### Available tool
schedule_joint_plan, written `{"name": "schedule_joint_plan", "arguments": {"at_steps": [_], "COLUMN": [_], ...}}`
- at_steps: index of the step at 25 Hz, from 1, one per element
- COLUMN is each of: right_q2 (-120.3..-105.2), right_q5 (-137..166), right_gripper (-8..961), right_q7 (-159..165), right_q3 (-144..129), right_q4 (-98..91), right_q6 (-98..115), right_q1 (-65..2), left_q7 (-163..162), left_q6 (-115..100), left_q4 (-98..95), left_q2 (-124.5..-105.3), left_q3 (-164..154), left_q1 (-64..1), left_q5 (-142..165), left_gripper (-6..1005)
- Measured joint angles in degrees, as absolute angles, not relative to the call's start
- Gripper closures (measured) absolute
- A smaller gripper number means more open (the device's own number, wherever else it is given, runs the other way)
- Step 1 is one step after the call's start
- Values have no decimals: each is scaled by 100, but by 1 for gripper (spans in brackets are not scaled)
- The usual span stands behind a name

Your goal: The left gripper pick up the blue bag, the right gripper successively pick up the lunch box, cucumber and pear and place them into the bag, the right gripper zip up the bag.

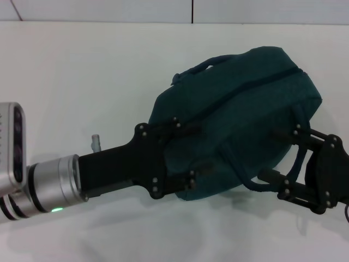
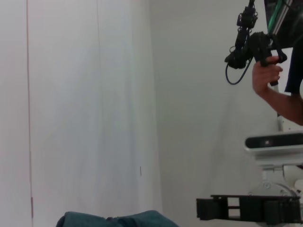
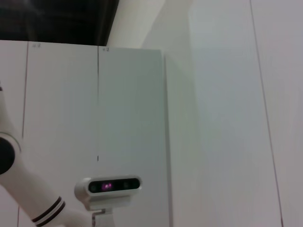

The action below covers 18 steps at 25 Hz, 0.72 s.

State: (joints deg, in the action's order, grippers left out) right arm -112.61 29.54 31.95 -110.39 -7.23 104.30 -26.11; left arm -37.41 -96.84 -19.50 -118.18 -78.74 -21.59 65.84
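Observation:
The blue bag (image 1: 240, 109) rests on the white table, bulging, and its long zipper (image 1: 248, 86) looks closed along the top. My left gripper (image 1: 182, 153) reaches in from the left and is part open at the bag's left end. A strip of the bag's fabric (image 2: 113, 220) also shows in the left wrist view. At the bag's lower right my right gripper (image 1: 275, 155) is open, its fingers straddling a loop handle (image 1: 297, 158) without clamping it. The lunch box, cucumber and pear are out of view.
A small pale part sticks out from my left wrist. A seam of the back wall (image 1: 192, 11) runs along the table's far edge. In the left wrist view a person's hand (image 2: 265, 78) holds a black device.

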Motion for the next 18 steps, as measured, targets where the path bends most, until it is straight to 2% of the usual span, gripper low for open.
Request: {"name": "schedule_joint_plan", "arguments": {"at_steps": [8,18], "right_q2": [-11223,-11326], "right_q5": [2969,2906], "right_gripper": [291,291], "right_q7": [3067,3045], "right_q3": [-11015,-10846], "right_q4": [-733,-750], "right_q6": [10451,10347], "right_q1": [-2619,-2611], "left_q7": [-3735,-3658], "left_q6": [-9634,-9554], "left_q4": [-1965,-1956], "left_q2": [-11823,-11895], "left_q3": [-7874,-7859], "left_q1": [-2317,-2268], "left_q5": [6586,6545], "left_gripper": [328,328]}}
